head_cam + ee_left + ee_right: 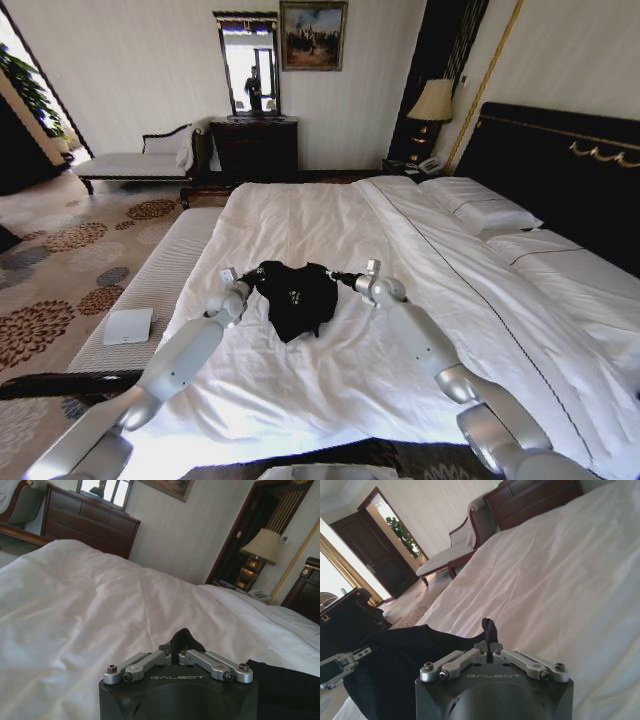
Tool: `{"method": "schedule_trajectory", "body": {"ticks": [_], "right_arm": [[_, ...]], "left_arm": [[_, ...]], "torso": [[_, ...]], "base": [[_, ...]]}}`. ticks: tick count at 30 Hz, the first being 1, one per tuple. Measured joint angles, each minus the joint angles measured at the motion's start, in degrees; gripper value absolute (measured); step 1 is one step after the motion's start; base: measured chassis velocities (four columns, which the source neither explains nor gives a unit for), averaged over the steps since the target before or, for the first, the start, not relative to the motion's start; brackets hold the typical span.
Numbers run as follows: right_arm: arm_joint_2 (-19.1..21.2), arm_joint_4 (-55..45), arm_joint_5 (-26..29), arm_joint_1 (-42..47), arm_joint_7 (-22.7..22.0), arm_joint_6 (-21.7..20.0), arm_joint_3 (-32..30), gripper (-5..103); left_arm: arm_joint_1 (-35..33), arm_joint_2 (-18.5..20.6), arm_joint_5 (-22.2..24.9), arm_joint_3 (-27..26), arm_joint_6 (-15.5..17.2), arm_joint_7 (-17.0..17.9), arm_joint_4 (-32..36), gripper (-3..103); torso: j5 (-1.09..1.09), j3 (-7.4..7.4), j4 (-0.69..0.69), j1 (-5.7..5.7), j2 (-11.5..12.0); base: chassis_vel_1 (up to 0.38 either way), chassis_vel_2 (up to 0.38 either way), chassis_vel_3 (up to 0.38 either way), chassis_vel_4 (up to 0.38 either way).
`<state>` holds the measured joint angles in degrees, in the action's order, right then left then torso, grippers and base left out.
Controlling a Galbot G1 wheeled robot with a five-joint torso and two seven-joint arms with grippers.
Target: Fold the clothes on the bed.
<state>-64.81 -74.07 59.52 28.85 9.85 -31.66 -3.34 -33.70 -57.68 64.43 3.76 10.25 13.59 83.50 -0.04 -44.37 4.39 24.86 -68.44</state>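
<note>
The clothes, one black T-shirt (pixel 297 297), hang between my grippers over the white bed (pixel 320 215) a little in front of me. My left gripper (pixel 249 281) is shut on the shirt's left upper edge. My right gripper (pixel 341 278) is shut on its right upper edge. In the left wrist view the left gripper (pixel 175 655) pinches a peak of black fabric (pixel 185 638), and more of the T-shirt (pixel 287 687) trails beside it. In the right wrist view the right gripper (pixel 491 651) holds a black tuft (pixel 490 628), with the T-shirt (pixel 402 652) hanging between it and the left gripper (pixel 340 664).
A padded bench (pixel 160 275) runs along the bed's left side with a white box (pixel 127 326) on it. White pillows (pixel 480 208) lie at the dark headboard (pixel 560 165) on the right. A dresser (pixel 255 148), a chaise (pixel 140 160) and a lamp (pixel 433 102) stand beyond.
</note>
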Motion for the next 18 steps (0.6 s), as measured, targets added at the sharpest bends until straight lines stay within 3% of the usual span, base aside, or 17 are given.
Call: {"method": "schedule_trajectory", "body": {"ticks": [4, 10, 18], "right_arm": [[6.3, -7.6, 2.9, 0.4, -3.5, -0.3, -0.8, 0], [11.6, -16.7, 7.2, 1.9, -8.2, -0.5, -4.3, 0], [15.8, -25.6, 12.3, 2.4, -13.4, -0.6, -7.3, 0]], "left_arm": [[1.3, 3.2, 2.9, -0.3, 0.2, 1.1, 5.1, 1], [2.7, 6.7, 6.2, -0.1, 0.5, 2.4, 11.4, 1], [7.2, 10.2, 9.8, 0.9, 0.8, 4.0, 16.3, 1]], "torso": [[0.0, 0.0, 0.03, 0.0, 0.0], [0.0, 0.0, 0.01, 0.0, 0.0], [0.01, 0.0, 0.02, -0.01, 0.0]], "base": [[0.0, 0.0, 0.0, 0.0], [0.0, 0.0, 0.0, 0.0], [0.0, 0.0, 0.0, 0.0]]}}
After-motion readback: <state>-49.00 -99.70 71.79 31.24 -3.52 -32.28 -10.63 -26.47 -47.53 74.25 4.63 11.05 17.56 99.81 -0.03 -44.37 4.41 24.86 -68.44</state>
